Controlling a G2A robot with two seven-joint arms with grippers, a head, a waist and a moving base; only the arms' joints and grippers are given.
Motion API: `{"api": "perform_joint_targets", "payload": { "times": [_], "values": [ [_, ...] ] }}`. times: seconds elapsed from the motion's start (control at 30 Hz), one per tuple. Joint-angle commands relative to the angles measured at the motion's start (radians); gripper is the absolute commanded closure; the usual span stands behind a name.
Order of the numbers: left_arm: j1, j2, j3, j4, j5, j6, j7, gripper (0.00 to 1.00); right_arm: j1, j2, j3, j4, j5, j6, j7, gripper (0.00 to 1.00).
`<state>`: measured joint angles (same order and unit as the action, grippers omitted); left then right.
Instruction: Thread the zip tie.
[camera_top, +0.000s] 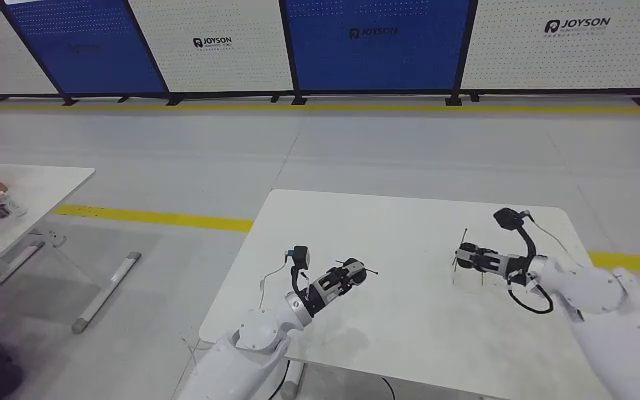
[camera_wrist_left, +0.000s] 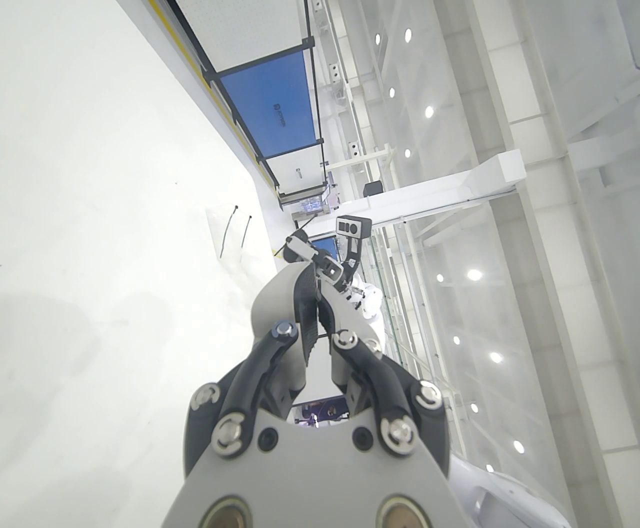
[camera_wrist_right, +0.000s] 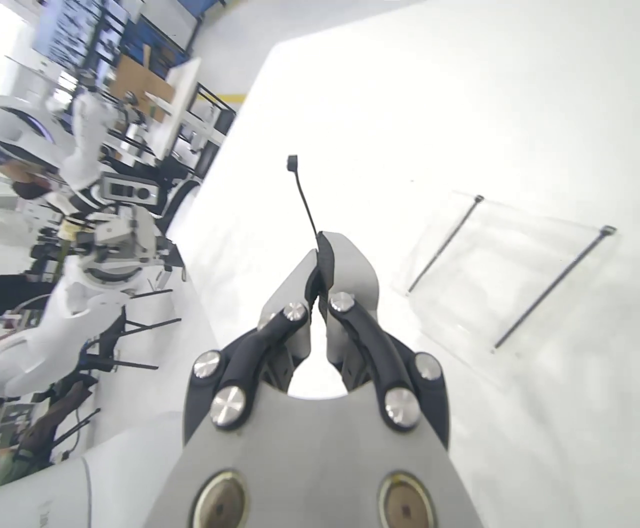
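My right gripper (camera_wrist_right: 320, 245) is shut on the strap of a black zip tie (camera_wrist_right: 302, 192), whose square head points away from the fingers. It hangs well above the white table (camera_top: 400, 220), at its right side (camera_top: 462, 258). Beside it lies a clear tray (camera_wrist_right: 500, 320) holding two more black zip ties (camera_wrist_right: 445, 245) (camera_wrist_right: 555, 287). My left gripper (camera_wrist_left: 316, 272) is shut, with a black zip tie between its fingers. It is held high over the table's front left (camera_top: 362, 268), pointing toward the right gripper (camera_wrist_left: 296, 248) and the tray's zip ties (camera_wrist_left: 227, 230).
The table's front edge runs close under both arms, and its left edge is near the left arm. A second white table (camera_top: 40, 190) stands off to the far left. Blue and white partition panels (camera_top: 380, 45) line the back.
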<state>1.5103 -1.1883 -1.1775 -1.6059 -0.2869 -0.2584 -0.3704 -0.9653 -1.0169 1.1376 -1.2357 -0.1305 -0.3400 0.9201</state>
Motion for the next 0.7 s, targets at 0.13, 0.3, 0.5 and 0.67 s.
{"api": "perform_joint_targets", "payload": {
  "times": [0.13,0.3,0.5,0.67],
  "values": [
    [0.000,0.000,0.000,0.000,0.000,0.000,0.000,1.00,-0.094,0.030,0.106,-0.138,0.133,0.000,0.033,1.00],
    [0.000,0.000,0.000,0.000,0.000,0.000,0.000,1.00,-0.122,0.037,0.132,-0.160,0.179,0.000,0.083,1.00],
    [0.000,0.000,0.000,0.000,0.000,0.000,0.000,1.00,-0.122,0.037,0.132,-0.160,0.179,0.000,0.083,1.00],
    [0.000,0.000,0.000,0.000,0.000,0.000,0.000,1.00,-0.139,0.035,0.137,-0.179,0.147,0.013,-0.010,1.00]
  ]
}}
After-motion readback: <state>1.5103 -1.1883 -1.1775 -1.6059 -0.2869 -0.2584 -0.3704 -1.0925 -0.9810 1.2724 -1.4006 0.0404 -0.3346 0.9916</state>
